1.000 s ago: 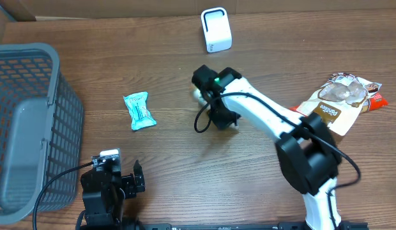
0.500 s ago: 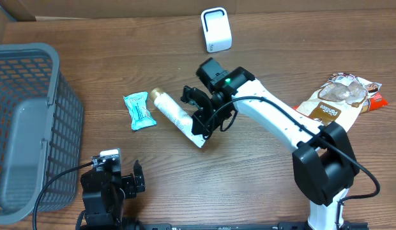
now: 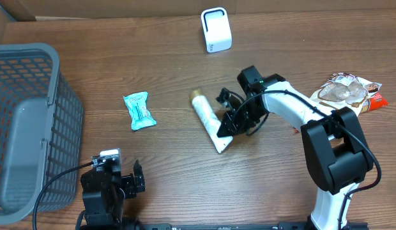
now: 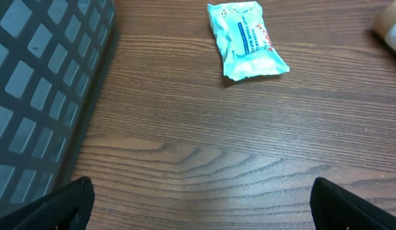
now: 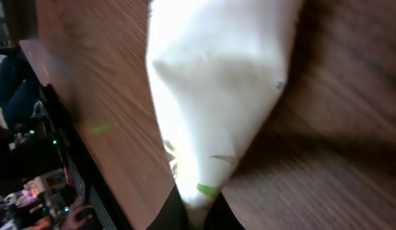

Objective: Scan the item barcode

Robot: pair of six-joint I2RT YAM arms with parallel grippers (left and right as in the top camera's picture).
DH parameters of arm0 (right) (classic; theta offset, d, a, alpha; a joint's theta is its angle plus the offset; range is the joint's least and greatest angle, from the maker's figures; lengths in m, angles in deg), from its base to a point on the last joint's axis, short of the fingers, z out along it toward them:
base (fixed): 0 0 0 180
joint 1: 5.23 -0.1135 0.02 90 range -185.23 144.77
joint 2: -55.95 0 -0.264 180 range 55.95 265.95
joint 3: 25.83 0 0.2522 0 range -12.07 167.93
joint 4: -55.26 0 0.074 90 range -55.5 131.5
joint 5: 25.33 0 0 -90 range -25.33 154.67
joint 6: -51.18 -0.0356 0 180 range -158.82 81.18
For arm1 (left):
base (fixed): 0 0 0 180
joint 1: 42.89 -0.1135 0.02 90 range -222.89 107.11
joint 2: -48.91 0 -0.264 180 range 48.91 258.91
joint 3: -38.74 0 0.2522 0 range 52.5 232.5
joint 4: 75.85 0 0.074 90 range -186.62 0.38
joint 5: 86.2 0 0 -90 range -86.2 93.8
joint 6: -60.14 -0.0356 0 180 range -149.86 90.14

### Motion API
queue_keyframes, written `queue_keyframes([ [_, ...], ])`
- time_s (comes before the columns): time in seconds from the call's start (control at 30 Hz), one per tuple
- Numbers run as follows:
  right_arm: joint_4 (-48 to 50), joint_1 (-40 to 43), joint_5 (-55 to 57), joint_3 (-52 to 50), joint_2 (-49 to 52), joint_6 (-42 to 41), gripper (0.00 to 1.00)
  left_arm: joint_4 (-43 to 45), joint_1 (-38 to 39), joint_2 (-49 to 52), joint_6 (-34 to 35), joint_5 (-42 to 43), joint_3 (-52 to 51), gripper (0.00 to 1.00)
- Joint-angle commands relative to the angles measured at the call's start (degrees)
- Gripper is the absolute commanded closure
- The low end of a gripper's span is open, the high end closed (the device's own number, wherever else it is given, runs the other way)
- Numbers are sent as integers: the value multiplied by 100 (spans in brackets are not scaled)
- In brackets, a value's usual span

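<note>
Grey mesh basket (image 3: pixel 65 112) at left, white tube (image 3: pixel 206 117) pinched by right end effector (image 3: pixel 227 132) — left end effector (image 4: pixel 201 203) spread.

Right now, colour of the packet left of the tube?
Teal packet with a blue stripe; clearest in left wrist view.

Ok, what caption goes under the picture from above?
The right pincer grips a white tube by its flat end; a teal packet lies nearby.

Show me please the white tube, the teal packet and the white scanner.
white tube (image 3: pixel 207 119): overhead view, middle of its body.
teal packet (image 4: pixel 248 39): left wrist view, centre of the wrapper.
white scanner (image 3: pixel 216 29): overhead view, its front face.
</note>
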Motion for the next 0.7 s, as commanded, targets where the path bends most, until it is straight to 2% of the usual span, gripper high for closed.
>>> queue_keyframes([
  [0.0, 28, -15, -393, -15, -57, 127, 92, 9, -31, -24, -107, 55, -7, 0],
  [0.17, -35, -15, 216, -4, -59, 127, 64, 11, -31, -24, -107, 55, -7, 0],
  [0.27, -245, 31, 623, 131, -59, 129, 58, 11, -31, -24, -107, 55, -7, 1],
  [0.4, -745, 109, 1222, 669, -59, 247, 56, 11, -31, -24, -107, 55, -7, 0],
  [0.43, -901, 125, 1303, 879, -59, 376, 48, 11, -31, -24, -107, 55, -7, 0],
  [0.47, -997, 129, 1340, 1060, -59, 492, 35, 11, -31, -24, -107, 55, -7, 0],
  [0.53, -1023, 129, 1475, 1394, -59, 579, 18, 11, -31, -24, -107, 55, -7, 0],
  [0.6, -815, 129, 1504, 1582, -59, 577, 7, 11, -31, -24, -107, 55, -7, 0],
  [0.67, -483, 129, 1502, 1593, -59, 579, 3, 9, -31, -24, -107, 55, -7, 1],
])
